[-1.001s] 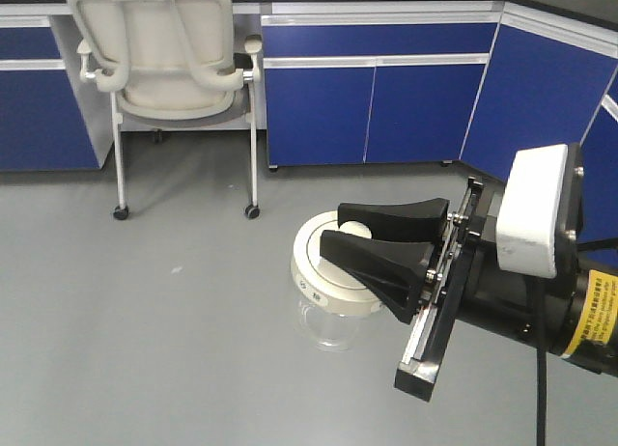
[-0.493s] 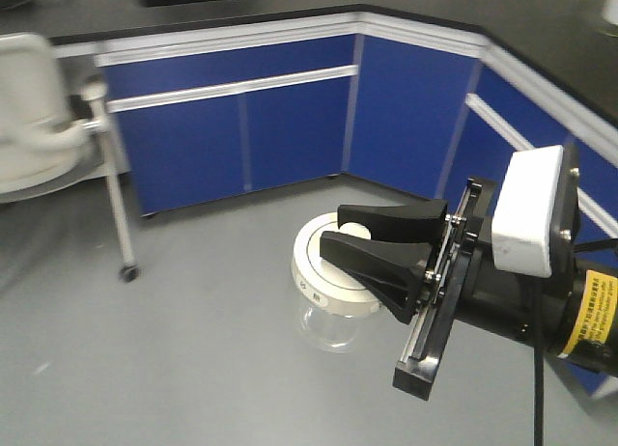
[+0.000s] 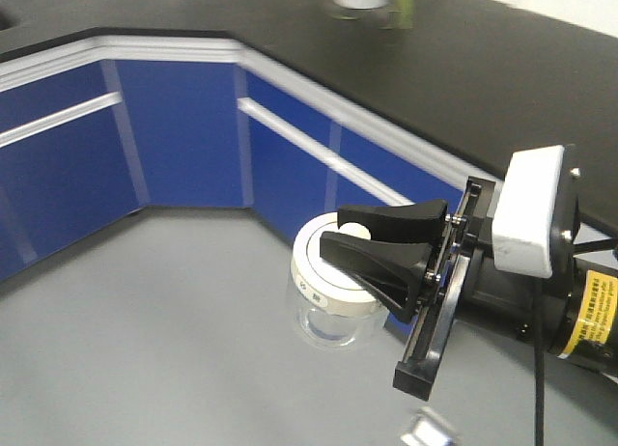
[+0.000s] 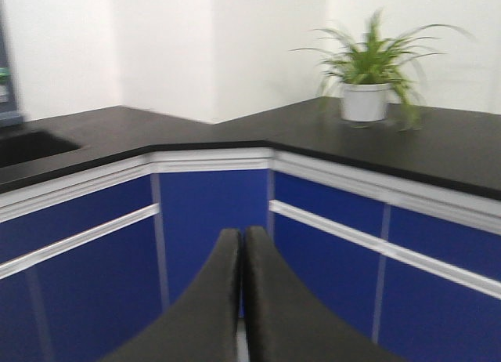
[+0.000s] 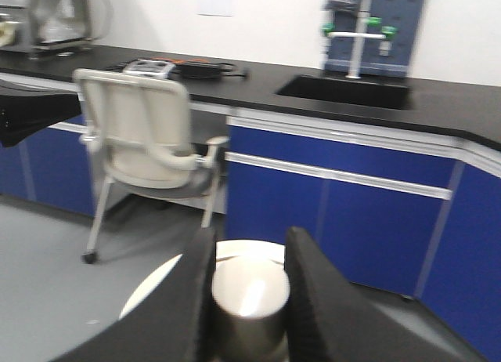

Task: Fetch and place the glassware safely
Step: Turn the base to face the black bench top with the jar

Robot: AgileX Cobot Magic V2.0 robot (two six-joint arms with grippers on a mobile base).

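Observation:
The glass jar (image 3: 326,316) is small, clear and squat, with a wide cream-white lid (image 3: 314,277). It hangs in the air above the grey floor. My right gripper (image 3: 333,229) is shut on the lid's central knob (image 3: 356,231). In the right wrist view the knob (image 5: 249,295) sits clamped between the black fingers (image 5: 196,287), with the lid (image 5: 160,287) below them. My left gripper (image 4: 241,237) is shut with its jaws together and nothing between them; it faces the blue cabinets.
Blue floor cabinets (image 3: 183,127) under a black countertop (image 3: 463,69) form a corner ahead. A potted plant (image 4: 366,95) stands on the counter. A white wheeled chair (image 5: 145,142) and a sink (image 5: 344,90) show in the right wrist view. Grey floor (image 3: 145,349) lies below.
The background has swept left: the chair and straight cabinets left the front view and the counter corner came in. The right gripper and the jar hold the same place in the frame.

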